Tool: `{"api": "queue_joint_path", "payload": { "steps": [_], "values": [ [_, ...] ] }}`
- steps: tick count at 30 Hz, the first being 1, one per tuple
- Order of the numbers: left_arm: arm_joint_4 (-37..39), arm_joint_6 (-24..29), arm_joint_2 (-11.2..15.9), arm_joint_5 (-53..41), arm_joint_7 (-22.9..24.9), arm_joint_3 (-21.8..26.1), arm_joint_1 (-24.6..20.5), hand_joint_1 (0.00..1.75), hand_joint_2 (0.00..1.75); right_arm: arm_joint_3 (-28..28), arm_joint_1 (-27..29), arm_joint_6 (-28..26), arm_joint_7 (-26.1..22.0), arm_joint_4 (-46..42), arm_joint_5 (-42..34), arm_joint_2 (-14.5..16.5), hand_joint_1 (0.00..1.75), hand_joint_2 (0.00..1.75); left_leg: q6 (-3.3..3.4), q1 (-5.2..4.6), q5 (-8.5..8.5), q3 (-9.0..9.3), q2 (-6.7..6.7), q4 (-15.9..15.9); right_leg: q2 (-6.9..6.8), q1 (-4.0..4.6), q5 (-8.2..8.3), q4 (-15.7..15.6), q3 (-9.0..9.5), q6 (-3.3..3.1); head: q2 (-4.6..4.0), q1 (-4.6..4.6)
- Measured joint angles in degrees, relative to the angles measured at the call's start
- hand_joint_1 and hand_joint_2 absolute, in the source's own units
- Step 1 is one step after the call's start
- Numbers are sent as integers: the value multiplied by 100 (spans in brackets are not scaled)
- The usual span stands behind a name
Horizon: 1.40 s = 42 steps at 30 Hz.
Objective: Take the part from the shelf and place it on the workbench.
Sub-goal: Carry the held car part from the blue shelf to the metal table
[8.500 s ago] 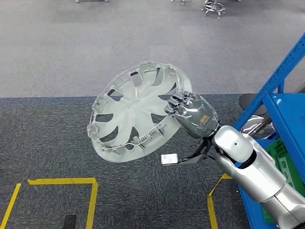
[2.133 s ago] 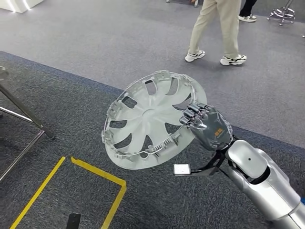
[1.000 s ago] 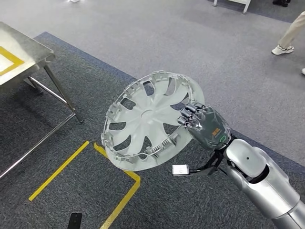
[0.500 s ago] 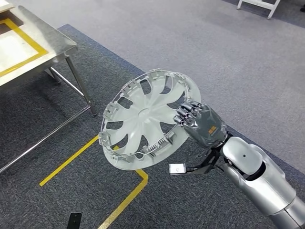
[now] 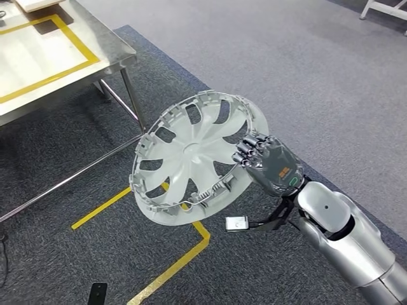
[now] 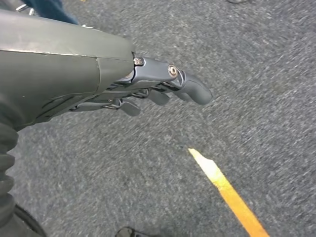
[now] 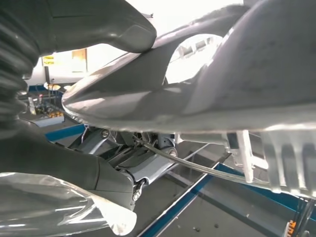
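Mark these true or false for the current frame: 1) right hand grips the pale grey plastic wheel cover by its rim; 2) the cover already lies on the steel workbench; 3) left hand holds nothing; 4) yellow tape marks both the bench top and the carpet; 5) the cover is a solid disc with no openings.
1) True: the right hand grips the pale grey plastic wheel cover at its rim.
2) False: the cover is in the air over the carpet, apart from the steel workbench.
3) True: the left hand holds nothing, fingers extended.
4) True: yellow tape marks both.
5) False: it has spoke-shaped openings.
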Motion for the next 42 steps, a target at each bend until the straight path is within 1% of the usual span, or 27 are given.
{"api": "queue_joint_path", "payload": {
  "steps": [2,3,5,6,7,8,11,13,15,17,18,20,21,22,23,24,26,28,30,31,33,35,37,38,39,41,42],
  "values": [
    [0,3,7,1,-1,0,7,0,175,-3,-6,1,-3,1,2,-4,175,175,-64,-4,-121,-66,131,162,-89,-13,7,-19,22,-67,0,-24],
    [0,4,9,2,-2,0,3,0,175,-4,-8,2,-3,2,2,-7,175,175,-94,-4,-256,-160,236,384,-137,-19,8,-27,33,-96,0,-37],
    [0,4,3,1,-2,0,-4,0,175,-7,-10,2,-1,2,2,-8,175,175,-135,7,-594,-478,382,1108,-224,-8,-4,-27,40,-131,0,-57],
    [0,4,1,0,-2,0,-3,0,175,-5,-9,2,1,3,1,-8,175,175,-143,13,-690,-612,405,1408,-269,-4,-10,-26,45,-137,0,-55],
    [0,3,-1,-1,-2,0,1,0,175,-3,-9,2,1,3,1,-8,175,175,-144,16,-687,-673,417,1545,-314,-1,-16,-26,51,-140,0,-57],
    [0,3,-2,-1,-2,0,4,0,175,-2,-8,2,1,4,1,-8,175,175,-135,16,-579,-630,426,1459,-355,3,-23,-25,61,-140,0,-57],
    [0,5,5,-2,-2,0,-1,0,175,0,-12,2,-4,3,1,-8,175,175,-51,-29,-87,-137,601,436,-475,28,-59,-25,109,-115,0,-56],
    [0,6,8,-3,-3,-1,-15,0,175,-1,-22,2,-2,3,1,-8,175,175,13,-80,-32,36,708,50,-556,56,-79,-26,117,-73,0,-51],
    [0,8,7,-3,-4,-2,-14,0,175,-1,-36,2,-1,4,1,-6,175,175,71,-84,-46,51,639,-9,-644,69,-95,-44,126,-12,0,-49],
    [0,11,3,-2,-5,-2,-5,0,175,-2,-60,4,-2,3,0,-6,175,175,133,-51,-16,88,550,-71,-562,58,-199,56,86,46,0,-35],
    [0,15,3,-2,-6,-2,-8,0,175,-4,-76,5,-2,4,-1,-6,175,175,161,-31,1,106,510,-101,-460,51,-318,256,-13,67,0,-21],
    [0,17,4,-3,-6,-2,-16,0,175,-7,-91,9,1,10,-4,-5,175,175,188,-20,5,104,429,-108,-263,37,-624,952,-365,89,0,1],
    [0,14,1,-6,-5,-2,-18,0,175,-4,-85,10,1,14,-5,-4,175,175,193,-21,4,103,381,-106,-230,36,-723,1284,-547,98,0,1],
    [0,9,-3,-9,-5,-2,-17,0,175,-1,-75,10,-1,19,-5,-3,175,175,196,-22,1,105,328,-102,-213,36,-727,1463,-663,104,0,1],
    [0,5,-6,-11,-4,-2,-16,0,175,3,-68,10,-3,21,-6,-2,175,175,196,-22,0,106,271,-97,-201,36,-622,1436,-683,104,0,1],
    [0,3,-8,-11,-4,-2,-16,0,175,5,-64,10,-7,23,-5,-2,175,175,190,-19,-4,108,213,-89,-184,35,-425,1191,-596,97,0,2],
    [0,3,-7,-11,-4,-2,-15,0,175,3,-65,10,-9,25,-5,-2,175,175,159,-22,-20,95,108,-58,-47,19,-47,450,-267,76,0,2],
    [0,3,-6,-11,-3,-2,-10,0,175,2,-66,7,-5,28,-7,-2,175,175,104,-26,-18,51,20,-26,77,6,53,32,-53,47,0,-4],
    [0,4,-4,-11,-2,-2,6,0,175,3,-65,4,-7,30,-7,-1,175,175,47,-18,0,21,-59,-20,48,7,23,-11,-17,8,0,-12],
    [0,4,-1,-11,-2,-2,15,0,175,3,-64,4,-8,30,-7,-2,175,175,16,-18,-16,12,-36,-2,6,2,28,-21,-5,-15,0,-9],
    [0,5,6,-13,-2,-2,15,0,175,0,-66,5,-9,30,-4,-7,175,175,-55,-24,-189,-100,153,262,-94,-16,28,-42,23,-83,0,-33],
    [0,4,5,-14,-2,-2,4,0,175,-3,-63,6,-5,31,-4,-10,175,175,-117,-7,-536,-409,369,956,-192,-10,15,-43,35,-131,0,-56],
    [0,3,1,-15,-2,-2,3,0,175,0,-58,6,-5,31,-4,-10,175,175,-144,13,-733,-679,419,1556,-285,-5,3,-42,46,-142,0,-55],
    [0,3,-1,-16,-2,-2,7,0,175,2,-56,6,-6,31,-4,-10,175,175,-143,18,-670,-681,427,1569,-330,-3,-4,-41,57,-143,0,-56],
    [0,3,0,-16,-2,-2,8,0,175,3,-54,6,-7,31,-4,-10,175,175,-130,18,-506,-573,443,1351,-376,0,-14,-41,74,-140,0,-55],
    [0,3,5,-16,-2,-2,5,0,175,5,-55,6,-8,31,-4,-10,175,175,-67,-15,-134,-191,578,578,-466,18,-44,-41,116,-122,0,-54],
    [0,4,9,-16,-2,-2,-2,0,175,4,-57,6,-7,31,-4,-10,175,175,-29,-43,-44,-40,656,255,-506,33,-59,-38,126,-103,0,-52]
  ]
}}
